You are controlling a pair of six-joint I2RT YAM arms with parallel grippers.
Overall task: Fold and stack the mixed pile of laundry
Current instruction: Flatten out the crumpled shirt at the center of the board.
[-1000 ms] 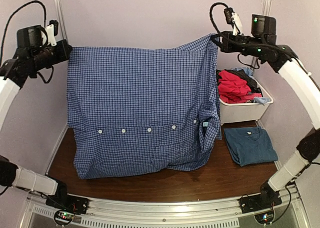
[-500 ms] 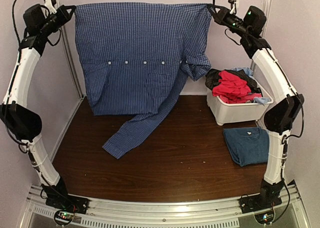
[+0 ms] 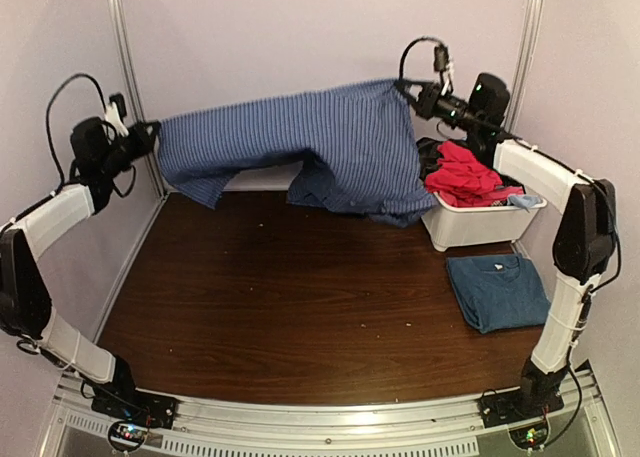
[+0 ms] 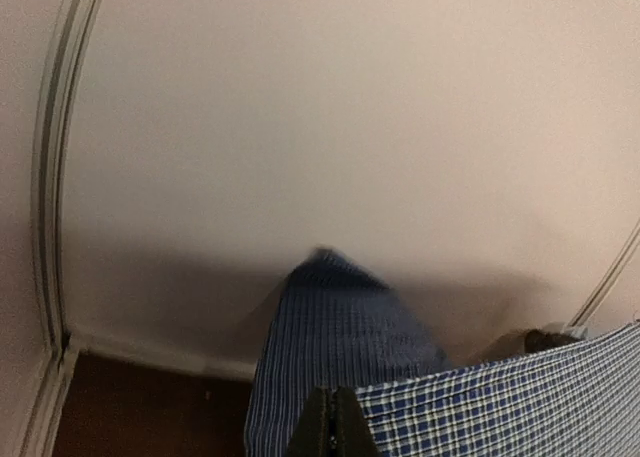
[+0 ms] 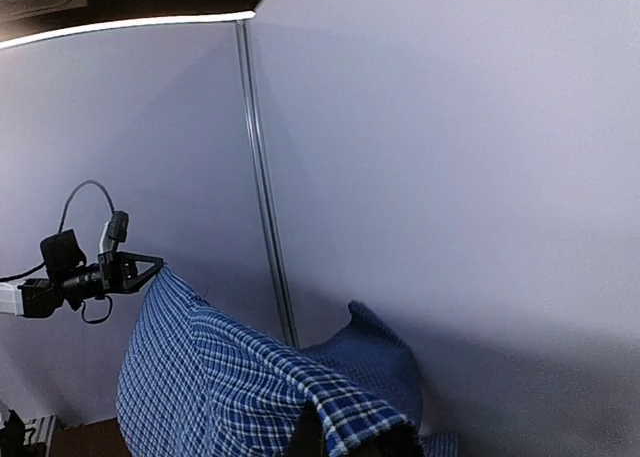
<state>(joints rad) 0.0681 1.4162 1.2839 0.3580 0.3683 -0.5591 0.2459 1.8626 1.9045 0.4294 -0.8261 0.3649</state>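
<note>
The check shirt (image 3: 320, 142) hangs stretched in the air over the back of the desk (image 3: 280, 307), held at two ends. The left hand (image 3: 152, 130) is pinched tight on the shirt's left end, the lower of the two. The right hand (image 3: 407, 85) is clamped on the other end, higher up, above the bin (image 3: 480, 229). The shirt's lowest folds sag just beside the bin's left side. Red clothes (image 3: 462, 172) are heaped in the bin. A folded dark-blue T-shirt (image 3: 500, 292) lies flat on the desk in front of the bin.
</note>
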